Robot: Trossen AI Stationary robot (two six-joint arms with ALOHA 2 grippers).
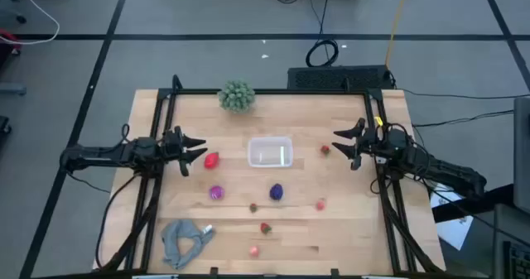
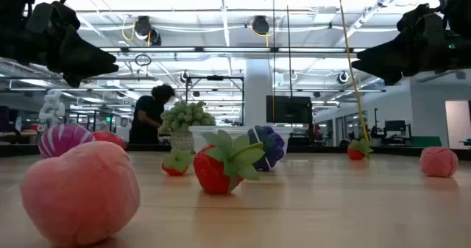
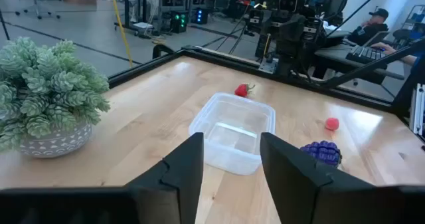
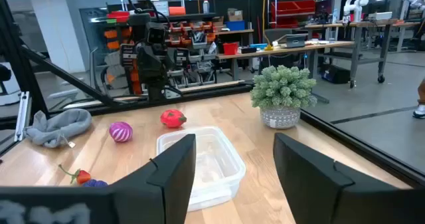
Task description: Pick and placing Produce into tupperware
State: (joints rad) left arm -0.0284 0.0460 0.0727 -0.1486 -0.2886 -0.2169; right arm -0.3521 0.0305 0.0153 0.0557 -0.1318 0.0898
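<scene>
Nothing is packed yet: the tupperware sits empty mid-worktop, produce scattered around it. Left tool and right tool flank it, both spread apart, holding nothing.

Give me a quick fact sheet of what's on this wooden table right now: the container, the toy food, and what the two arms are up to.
container: small clear plastic tupperware, mid-table, nothing visible inside
nearest toy to left arm: red toy pepper
other toys: magenta striped ball, dark purple bumpy fruit, small red strawberries scattered on the wood
extras: green bushy plant in pot at far edge, grey cloth at near left
left gripper: open, empty, raised above the table
right gripper: open, empty, raised above the table
</scene>
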